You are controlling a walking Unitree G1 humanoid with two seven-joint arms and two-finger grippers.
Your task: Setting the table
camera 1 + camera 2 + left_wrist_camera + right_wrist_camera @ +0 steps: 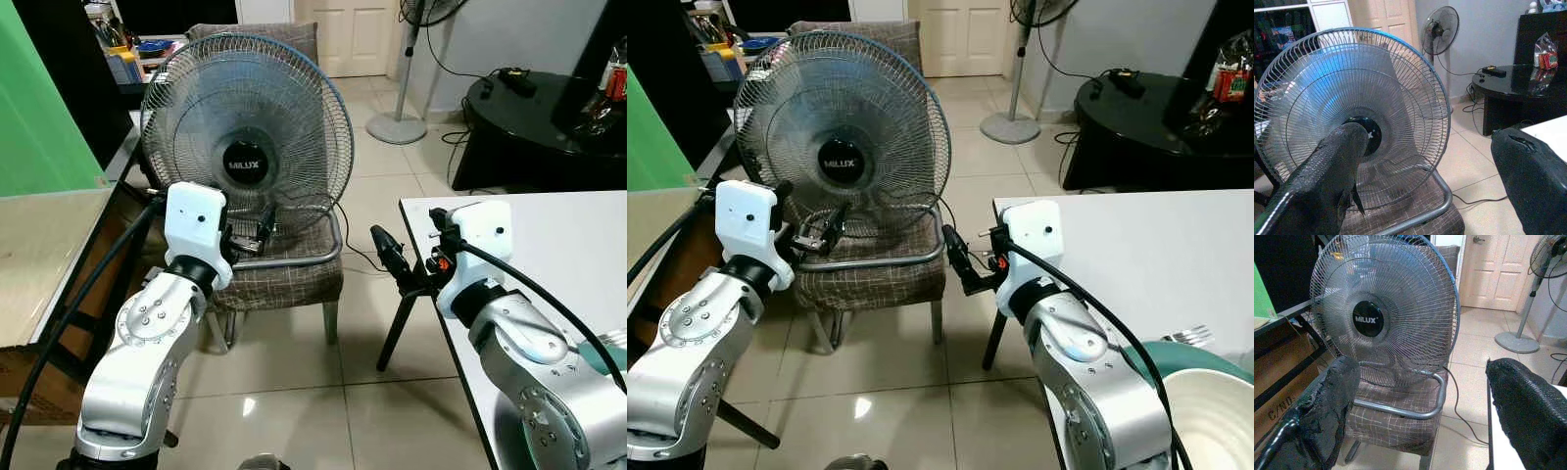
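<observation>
A white table [1156, 245] stands at my right. On its near corner lies a teal plate [1164, 349] holding a white bowl [1215, 421], and the tines of a fork [1187, 336] show beside them. My right gripper [392, 257] hangs in the air just off the table's left edge, over the floor, open and holding nothing. In the right wrist view its fingers [1327, 401] stand wide apart. My left gripper [250, 235] is raised in front of the chair seat, open and empty as well. Its two fingers [1327, 171] are spread in the left wrist view.
A Milux table fan [245, 137] sits on a plaid chair [284, 269] straight ahead. A wooden table [49, 245] with a green board is at the left. A black round table [529, 117] and a pedestal fan base [397, 127] stand at the back right. Between them is tiled floor [294, 411].
</observation>
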